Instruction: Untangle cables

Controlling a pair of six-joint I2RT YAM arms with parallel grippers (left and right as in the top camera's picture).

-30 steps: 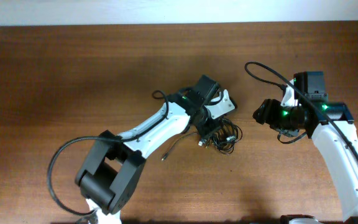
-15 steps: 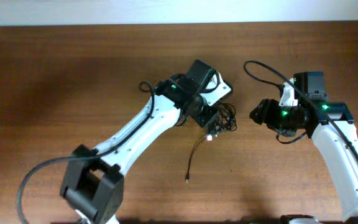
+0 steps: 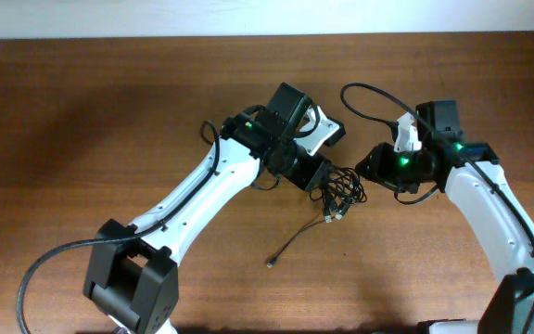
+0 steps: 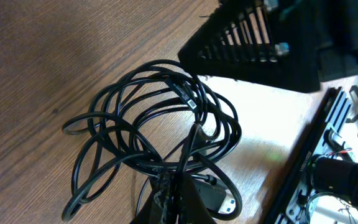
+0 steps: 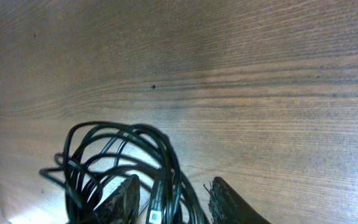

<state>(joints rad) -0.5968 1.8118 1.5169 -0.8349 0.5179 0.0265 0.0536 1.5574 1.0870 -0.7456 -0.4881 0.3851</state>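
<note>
Black cables (image 3: 341,189) are clumped: left gripper (image 4: 178,190) pinches a strand, right gripper (image 5: 169,200) at 3 o'clock straddles strands, fingers apart. Clamp one loop only, then pull slowly.

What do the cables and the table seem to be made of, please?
Cables: probably a black plastic or rubber sheath, fairly glossy; light glints along the loops, and they bend into soft coils.
Table: brown wood or a wood-look laminate, with a low sheen; fine straight grain lines run across it, but the pictures cannot tell which of the two it is.
</note>
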